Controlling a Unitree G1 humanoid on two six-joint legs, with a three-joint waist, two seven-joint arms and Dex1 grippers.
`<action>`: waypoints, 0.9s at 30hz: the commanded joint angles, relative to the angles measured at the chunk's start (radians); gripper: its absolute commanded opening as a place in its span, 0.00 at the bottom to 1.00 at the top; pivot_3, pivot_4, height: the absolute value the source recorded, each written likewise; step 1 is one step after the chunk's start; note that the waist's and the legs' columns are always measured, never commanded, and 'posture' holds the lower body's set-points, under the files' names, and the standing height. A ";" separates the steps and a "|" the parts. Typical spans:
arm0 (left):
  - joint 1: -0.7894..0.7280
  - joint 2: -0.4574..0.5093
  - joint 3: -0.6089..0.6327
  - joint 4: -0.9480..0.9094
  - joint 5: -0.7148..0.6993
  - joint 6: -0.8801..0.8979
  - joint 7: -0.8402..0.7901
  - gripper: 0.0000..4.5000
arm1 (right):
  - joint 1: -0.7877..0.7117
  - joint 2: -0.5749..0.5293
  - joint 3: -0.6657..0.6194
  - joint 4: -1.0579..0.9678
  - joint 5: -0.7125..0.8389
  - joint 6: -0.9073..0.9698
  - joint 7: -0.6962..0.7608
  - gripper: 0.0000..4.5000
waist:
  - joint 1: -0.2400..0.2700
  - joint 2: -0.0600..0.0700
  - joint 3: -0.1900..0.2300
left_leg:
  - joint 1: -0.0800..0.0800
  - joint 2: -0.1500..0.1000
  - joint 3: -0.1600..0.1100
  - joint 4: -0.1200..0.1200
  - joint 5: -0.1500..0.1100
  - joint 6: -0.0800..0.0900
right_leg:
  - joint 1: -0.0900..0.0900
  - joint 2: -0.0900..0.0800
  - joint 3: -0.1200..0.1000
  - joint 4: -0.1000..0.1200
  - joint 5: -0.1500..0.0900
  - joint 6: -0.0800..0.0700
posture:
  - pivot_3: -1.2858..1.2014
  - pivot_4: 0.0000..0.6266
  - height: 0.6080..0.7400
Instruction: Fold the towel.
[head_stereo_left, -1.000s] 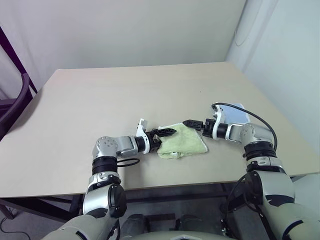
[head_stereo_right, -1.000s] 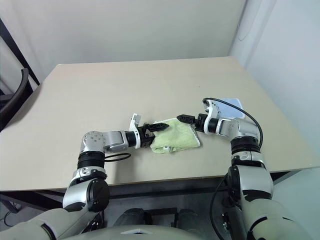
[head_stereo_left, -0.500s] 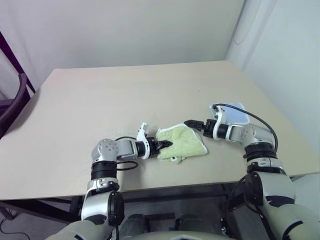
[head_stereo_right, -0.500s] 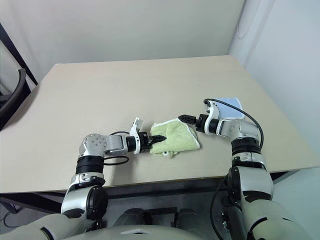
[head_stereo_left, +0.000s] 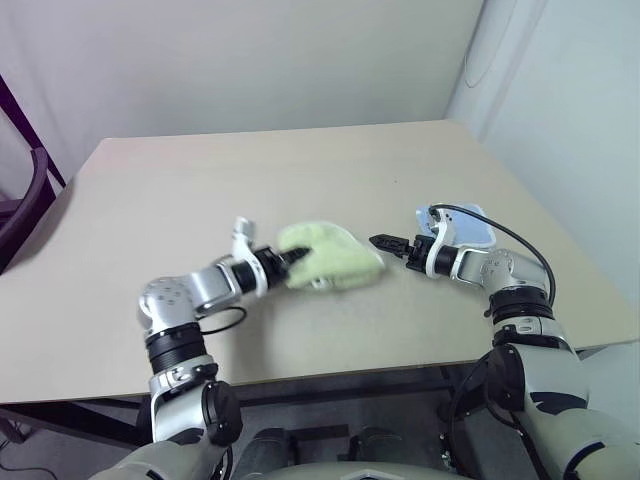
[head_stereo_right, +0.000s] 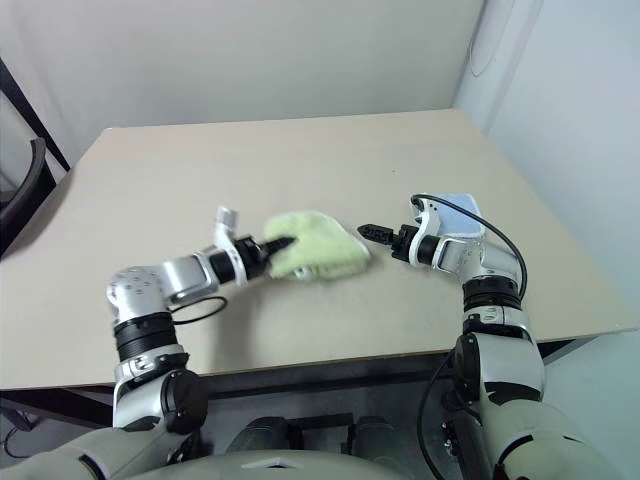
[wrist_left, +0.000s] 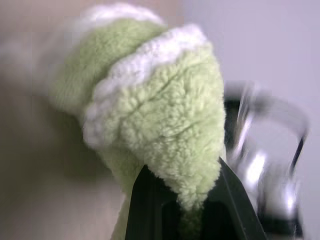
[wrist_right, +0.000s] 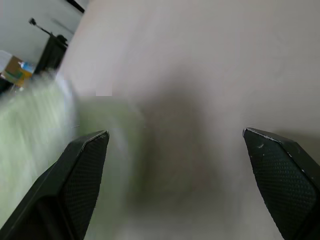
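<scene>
Left wrist view: left end effector (wrist_left: 186, 210) clamps the towel (wrist_left: 160, 125) edge, soft, floppy; right end effector (head_stereo_left: 385, 242) beside it, gaping.

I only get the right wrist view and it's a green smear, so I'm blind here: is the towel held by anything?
Observer: Yes, the left gripper is shut on the towel, pinching its near edge.
Operator: Is the towel flat?
Observer: No, it's bunched in a lump in the left gripper.
Operator: Anything behind my right gripper?
Observer: A light blue cloth lies by the right gripper, whose jaws are open and apart from the towel.
</scene>
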 joint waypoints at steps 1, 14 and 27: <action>-0.024 0.036 0.054 -0.098 -0.014 -0.047 0.095 0.00 | -0.035 0.014 -0.009 0.010 0.012 -0.041 0.004 1.00 | 0.001 0.000 0.000 | 0.000 0.000 0.000 0.000 0.000 0.000 | 0.000 0.000 0.000 0.000 0.000 0.000 | 0.52 0.00 1.00; -0.094 0.376 0.344 0.217 0.006 -0.525 0.223 0.00 | -0.124 0.059 0.071 0.142 -0.045 -0.140 0.064 1.00 | -0.003 -0.001 0.001 | 0.000 0.000 0.000 -0.001 0.001 -0.001 | -0.001 0.001 0.000 0.000 0.000 0.000 | 0.52 0.00 1.00; -0.086 0.579 0.285 0.660 -0.024 -0.586 -0.153 0.00 | -0.126 0.066 0.134 0.149 -0.099 -0.181 0.122 1.00 | -0.004 -0.003 0.000 | -0.001 -0.001 0.000 -0.002 -0.001 -0.004 | -0.002 -0.003 0.000 0.000 0.000 -0.001 | 0.52 0.00 1.00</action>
